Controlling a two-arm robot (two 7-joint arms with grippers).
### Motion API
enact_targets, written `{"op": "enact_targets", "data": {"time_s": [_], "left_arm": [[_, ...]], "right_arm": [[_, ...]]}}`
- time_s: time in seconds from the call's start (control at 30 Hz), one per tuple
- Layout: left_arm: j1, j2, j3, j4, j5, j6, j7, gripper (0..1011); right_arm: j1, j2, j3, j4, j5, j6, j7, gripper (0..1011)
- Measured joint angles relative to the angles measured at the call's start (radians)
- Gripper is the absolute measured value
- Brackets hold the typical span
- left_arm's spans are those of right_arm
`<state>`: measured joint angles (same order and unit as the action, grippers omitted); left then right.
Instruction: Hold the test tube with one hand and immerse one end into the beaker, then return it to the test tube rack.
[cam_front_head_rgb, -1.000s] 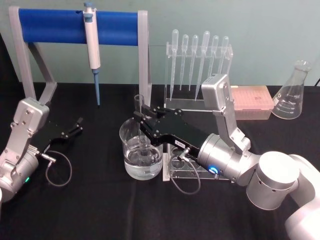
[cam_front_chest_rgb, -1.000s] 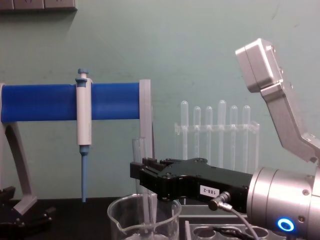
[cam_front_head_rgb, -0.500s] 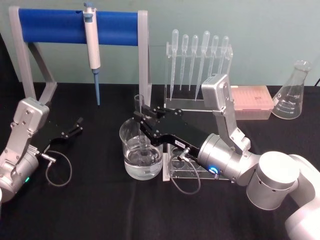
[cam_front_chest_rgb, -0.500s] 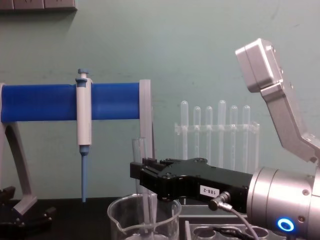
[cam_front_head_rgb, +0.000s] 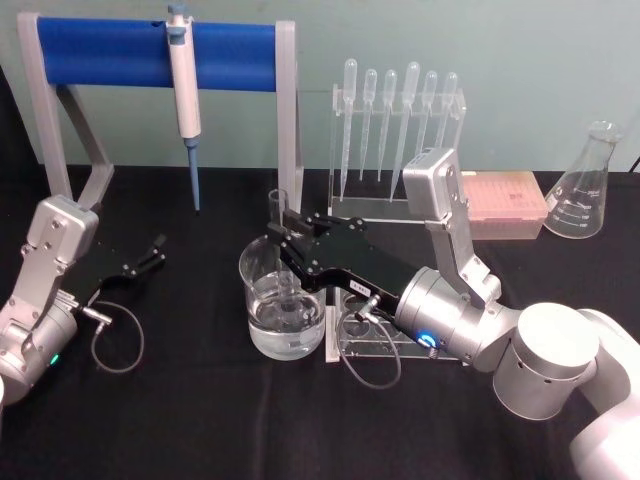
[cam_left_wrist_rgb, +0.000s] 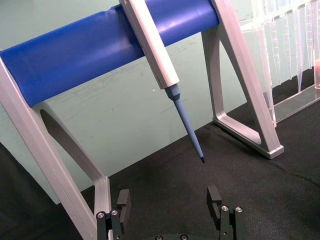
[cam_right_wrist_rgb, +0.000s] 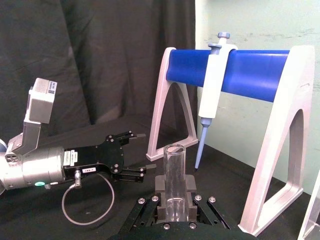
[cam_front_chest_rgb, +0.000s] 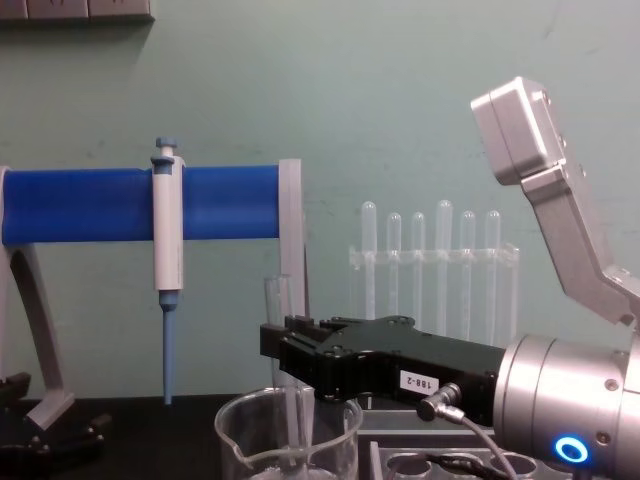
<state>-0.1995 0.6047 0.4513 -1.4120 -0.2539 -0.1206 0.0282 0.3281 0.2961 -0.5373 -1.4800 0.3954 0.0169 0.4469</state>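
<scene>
Black cloth covers the tabletop (cam_front_head_rgb: 200, 420), with a pale green wall behind. My right claw (cam_front_head_rgb: 283, 236) is pinching the test tube (cam_front_head_rgb: 277, 208) below its rim, holding it upright so the closed end dips into the beaker (cam_front_head_rgb: 285, 318), just beside the test tube rack (cam_front_head_rgb: 352, 328) it must return to. My left claw (cam_front_head_rgb: 150, 252) lies spread on the cloth, well apart, idle. Head view shows water in the beaker around the tube; right wrist view shows the open rim above the claw.

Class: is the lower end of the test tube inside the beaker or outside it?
Inside. Held upright by the right claw, the test tube passes below the rim of the beaker in the chest view.
</scene>
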Motion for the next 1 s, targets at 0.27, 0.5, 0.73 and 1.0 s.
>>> {"op": "enact_targets", "data": {"time_s": [0.27,0.5,0.73,1.0], "left_arm": [[0.000,0.000,0.000,0.000,0.000,0.000,0.000,1000],[0.000,0.000,0.000,0.000,0.000,0.000,0.000,1000],[0.000,0.000,0.000,0.000,0.000,0.000,0.000,1000],[0.000,0.000,0.000,0.000,0.000,0.000,0.000,1000]], "right_arm": [[0.000,0.000,0.000,0.000,0.000,0.000,0.000,221],[0.000,0.000,0.000,0.000,0.000,0.000,0.000,221],[0.000,0.000,0.000,0.000,0.000,0.000,0.000,221],[0.000,0.000,0.000,0.000,0.000,0.000,0.000,221]]}}
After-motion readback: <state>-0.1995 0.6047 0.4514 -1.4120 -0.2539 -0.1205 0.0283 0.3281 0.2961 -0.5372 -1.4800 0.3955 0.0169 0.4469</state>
